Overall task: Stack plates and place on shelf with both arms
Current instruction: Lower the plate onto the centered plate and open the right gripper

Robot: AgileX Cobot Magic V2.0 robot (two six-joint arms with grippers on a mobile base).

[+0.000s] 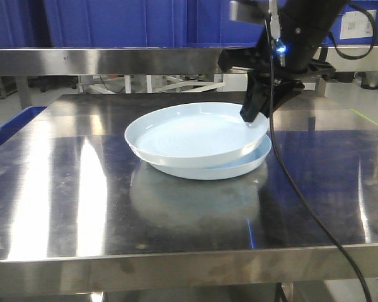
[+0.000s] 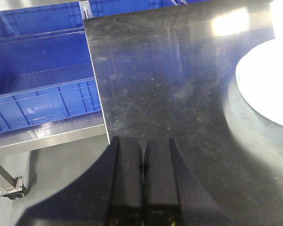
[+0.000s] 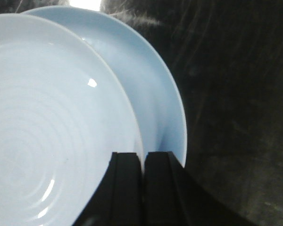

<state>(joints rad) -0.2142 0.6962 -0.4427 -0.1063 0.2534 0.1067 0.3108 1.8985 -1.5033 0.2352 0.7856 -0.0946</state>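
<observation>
Two white plates lie on the steel tabletop (image 1: 63, 189). The upper plate (image 1: 189, 135) rests tilted on the lower plate (image 1: 239, 167), shifted to the left with its right side raised. My right gripper (image 1: 251, 116) is shut on the upper plate's right rim. In the right wrist view the gripper (image 3: 144, 157) pinches the rim of the upper plate (image 3: 47, 132), with the lower plate (image 3: 155, 99) behind it. My left gripper (image 2: 142, 143) is shut and empty over the table's left part, a plate's edge (image 2: 269, 84) far to its right. The shelf rail (image 1: 113, 60) runs behind the table.
Large blue crates (image 1: 113, 22) stand on the shelf behind. More blue crates (image 2: 37, 99) sit beyond the table's left edge, on a steel rail (image 2: 47, 134). A black cable (image 1: 302, 207) hangs from the right arm across the table's right side.
</observation>
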